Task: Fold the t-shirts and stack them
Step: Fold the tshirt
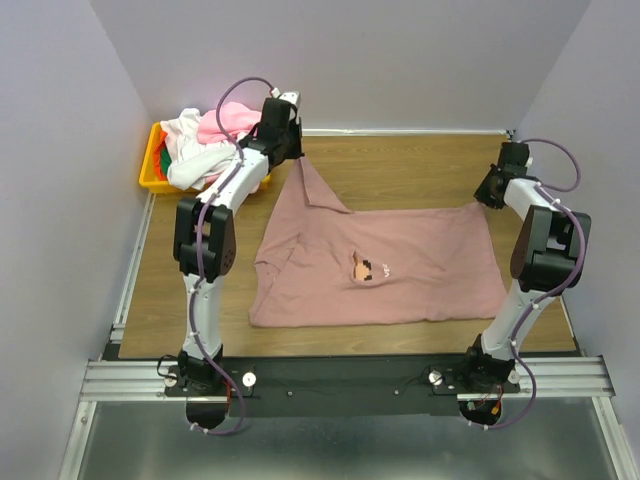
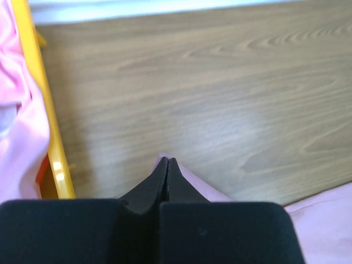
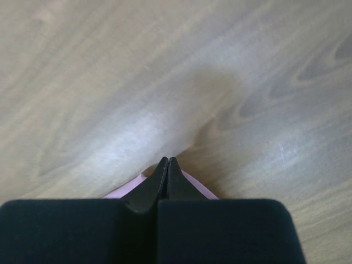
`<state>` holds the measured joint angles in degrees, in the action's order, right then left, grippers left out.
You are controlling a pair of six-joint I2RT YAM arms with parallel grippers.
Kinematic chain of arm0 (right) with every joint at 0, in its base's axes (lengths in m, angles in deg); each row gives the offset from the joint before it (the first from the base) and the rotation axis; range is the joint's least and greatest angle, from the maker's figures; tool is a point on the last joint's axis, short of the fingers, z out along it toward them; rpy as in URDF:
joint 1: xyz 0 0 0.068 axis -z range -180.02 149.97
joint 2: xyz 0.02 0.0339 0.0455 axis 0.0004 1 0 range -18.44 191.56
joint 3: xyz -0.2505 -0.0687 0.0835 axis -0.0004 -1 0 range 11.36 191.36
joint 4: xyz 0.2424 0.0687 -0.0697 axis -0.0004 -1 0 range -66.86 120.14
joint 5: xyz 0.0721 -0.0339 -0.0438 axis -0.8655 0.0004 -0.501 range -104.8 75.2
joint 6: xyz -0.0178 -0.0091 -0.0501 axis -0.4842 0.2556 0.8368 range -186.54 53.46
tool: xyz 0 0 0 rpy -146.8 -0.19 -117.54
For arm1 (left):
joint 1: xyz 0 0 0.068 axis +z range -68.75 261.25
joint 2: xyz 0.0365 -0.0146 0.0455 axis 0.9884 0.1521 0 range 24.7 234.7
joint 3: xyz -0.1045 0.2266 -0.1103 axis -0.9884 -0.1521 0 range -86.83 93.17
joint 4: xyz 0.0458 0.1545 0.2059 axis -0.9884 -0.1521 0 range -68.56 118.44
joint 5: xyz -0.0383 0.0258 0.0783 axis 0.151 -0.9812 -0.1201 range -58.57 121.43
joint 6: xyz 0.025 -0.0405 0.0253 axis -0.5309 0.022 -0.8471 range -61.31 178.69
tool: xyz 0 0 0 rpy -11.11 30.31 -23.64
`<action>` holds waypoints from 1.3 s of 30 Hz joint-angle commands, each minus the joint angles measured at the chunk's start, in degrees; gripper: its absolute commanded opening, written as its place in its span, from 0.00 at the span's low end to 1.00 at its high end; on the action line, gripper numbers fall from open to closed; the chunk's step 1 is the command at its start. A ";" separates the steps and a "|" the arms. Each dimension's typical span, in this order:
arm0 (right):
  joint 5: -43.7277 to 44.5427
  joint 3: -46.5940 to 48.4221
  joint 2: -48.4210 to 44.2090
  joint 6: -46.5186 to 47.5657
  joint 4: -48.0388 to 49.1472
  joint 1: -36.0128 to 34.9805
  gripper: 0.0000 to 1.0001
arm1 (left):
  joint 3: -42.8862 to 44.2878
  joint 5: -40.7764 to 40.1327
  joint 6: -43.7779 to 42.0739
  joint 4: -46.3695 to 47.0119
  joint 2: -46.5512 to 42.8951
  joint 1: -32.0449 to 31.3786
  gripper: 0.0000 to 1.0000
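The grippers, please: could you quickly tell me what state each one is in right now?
Left gripper: closed, holding a corner of the mauve-pink t-shirt.
Right gripper: closed, holding another corner of the same t-shirt.

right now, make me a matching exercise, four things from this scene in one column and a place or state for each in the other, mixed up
1 mauve t-shirt
2 yellow bin
3 left gripper
4 right gripper

a shut on the shirt's far right corner
b far left corner of the table, heaped with other tees
c spread across the middle of the table
d shut on the shirt corner beside the bin

Pairs: 1-c, 2-b, 3-d, 4-a
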<state>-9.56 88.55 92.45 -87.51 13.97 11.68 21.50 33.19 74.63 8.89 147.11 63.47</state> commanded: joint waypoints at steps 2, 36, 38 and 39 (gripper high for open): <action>-3.47 6.30 0.64 -0.30 -0.10 0.51 0.00 | 9.77 3.07 0.93 -2.68 5.46 2.22 0.00; 5.66 -13.46 -16.23 2.34 2.63 0.42 0.00 | -54.71 9.93 11.12 24.91 -44.09 3.89 0.00; 6.72 -14.34 -17.02 2.34 2.80 0.42 0.00 | -56.82 9.49 11.56 25.09 -46.46 3.89 0.00; 7.07 -14.61 -17.20 2.34 2.89 0.51 0.00 | -57.44 9.49 11.91 25.26 -47.34 3.89 0.00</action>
<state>-6.70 74.96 77.92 -85.48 16.09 11.72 -33.93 42.85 85.03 31.38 104.10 67.32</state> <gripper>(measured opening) 0.005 0.006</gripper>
